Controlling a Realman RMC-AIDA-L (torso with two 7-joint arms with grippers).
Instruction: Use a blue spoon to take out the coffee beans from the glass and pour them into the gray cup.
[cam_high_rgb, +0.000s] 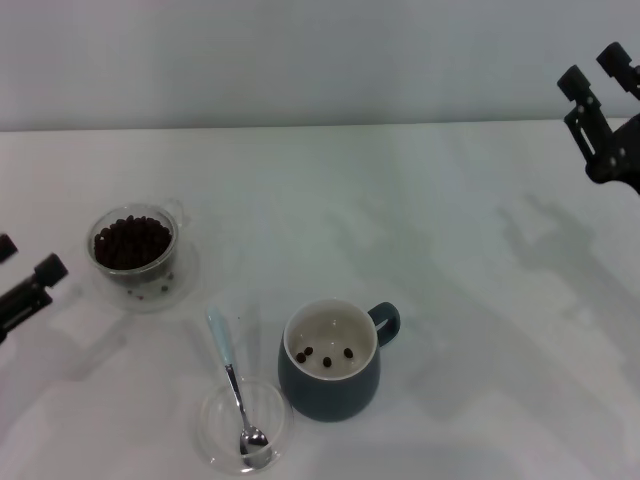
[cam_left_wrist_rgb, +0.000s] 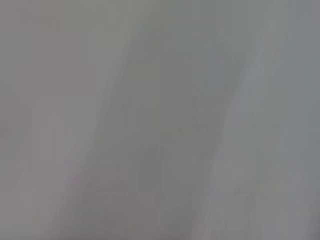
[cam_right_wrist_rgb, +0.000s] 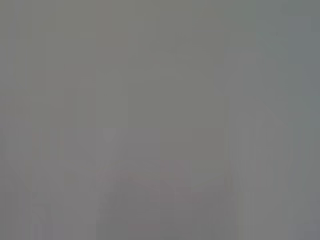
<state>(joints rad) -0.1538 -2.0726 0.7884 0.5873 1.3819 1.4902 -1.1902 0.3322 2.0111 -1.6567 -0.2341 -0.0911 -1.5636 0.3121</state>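
Note:
In the head view the glass (cam_high_rgb: 133, 250) stands at the left, heaped with dark coffee beans (cam_high_rgb: 131, 241). The gray cup (cam_high_rgb: 331, 360) stands at front centre, handle to the right, with four beans (cam_high_rgb: 327, 357) on its cream inside. The blue spoon (cam_high_rgb: 234, 381) lies left of the cup, its metal bowl resting in a flat clear dish (cam_high_rgb: 243, 426) and its pale handle pointing away. My left gripper (cam_high_rgb: 28, 270) is at the left edge, apart from the glass, open and empty. My right gripper (cam_high_rgb: 598, 68) is raised at the far right, open and empty. Both wrist views show only plain grey.
A few loose beans (cam_high_rgb: 150, 290) lie at the foot of the glass on its clear saucer. The white table (cam_high_rgb: 470, 280) stretches right of the cup to a pale back wall.

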